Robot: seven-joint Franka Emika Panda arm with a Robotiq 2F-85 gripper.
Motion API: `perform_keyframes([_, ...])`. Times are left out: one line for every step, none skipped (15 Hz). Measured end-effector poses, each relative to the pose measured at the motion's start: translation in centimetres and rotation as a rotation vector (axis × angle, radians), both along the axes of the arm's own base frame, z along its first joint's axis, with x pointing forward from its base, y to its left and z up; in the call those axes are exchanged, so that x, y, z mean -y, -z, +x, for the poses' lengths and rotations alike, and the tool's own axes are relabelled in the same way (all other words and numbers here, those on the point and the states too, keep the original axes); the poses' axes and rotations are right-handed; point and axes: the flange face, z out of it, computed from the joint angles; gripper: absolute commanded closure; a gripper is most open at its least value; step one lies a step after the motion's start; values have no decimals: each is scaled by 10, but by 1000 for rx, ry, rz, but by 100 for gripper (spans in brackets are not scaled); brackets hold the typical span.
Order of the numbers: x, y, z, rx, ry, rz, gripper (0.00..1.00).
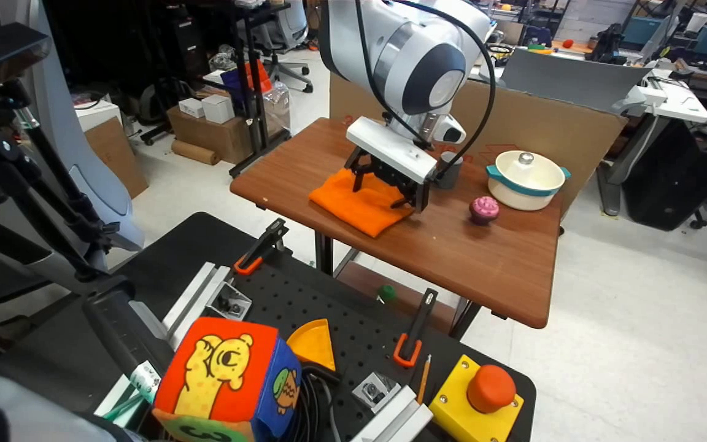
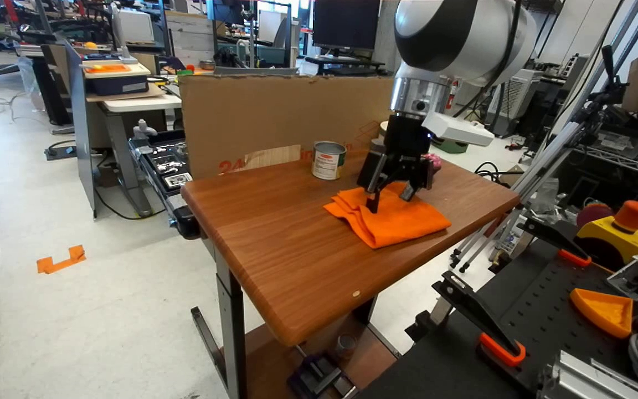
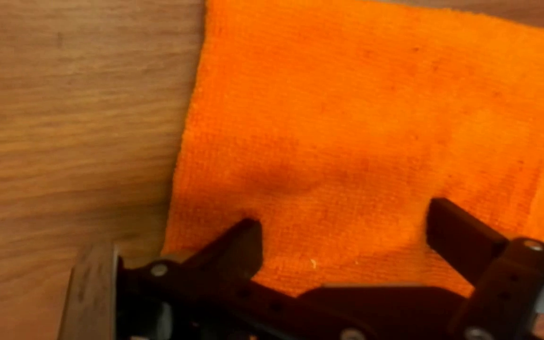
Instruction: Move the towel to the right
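Towel (image 3: 357, 137) lies folded, bright orange, faintly speckled.

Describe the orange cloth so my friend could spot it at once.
Find the brown wooden table beneath the white robot arm. Under the open gripper lies a folded cloth. It is flat and bright orange, unlike the lidded cream pot and pink-topped cupcake nearby.
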Motion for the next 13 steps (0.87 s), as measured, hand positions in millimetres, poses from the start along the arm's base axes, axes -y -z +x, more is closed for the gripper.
perform_keyframes([-1,-2,-2,0,-7,-4,0])
perform_keyframes([-4,-5,-6,-1,-23,-9,0])
perform_keyframes([-9,-9,-12,-3,-45,-13,0])
perform_keyframes([-17,-13,-20,-5,-77,-14,0])
perform_keyframes([-27,-19,-30,-7,-115,-17,0])
perform_keyframes([-38,-27,-42,-7,-156,-18,0])
perform_keyframes([-47,-35,-53,-6,-185,-19,0])
perform_keyframes([-53,-42,-62,-5,-202,-23,0])
perform_keyframes([-55,-47,-68,-3,-211,-26,0])
perform_keyframes([-54,-50,-71,-1,-214,-28,0])
perform_keyframes([-53,-51,-72,-1,-215,-29,0])
perform_keyframes([-53,-50,-72,-2,-216,-29,0])
perform_keyframes([-52,-50,-73,-3,-216,-29,0])
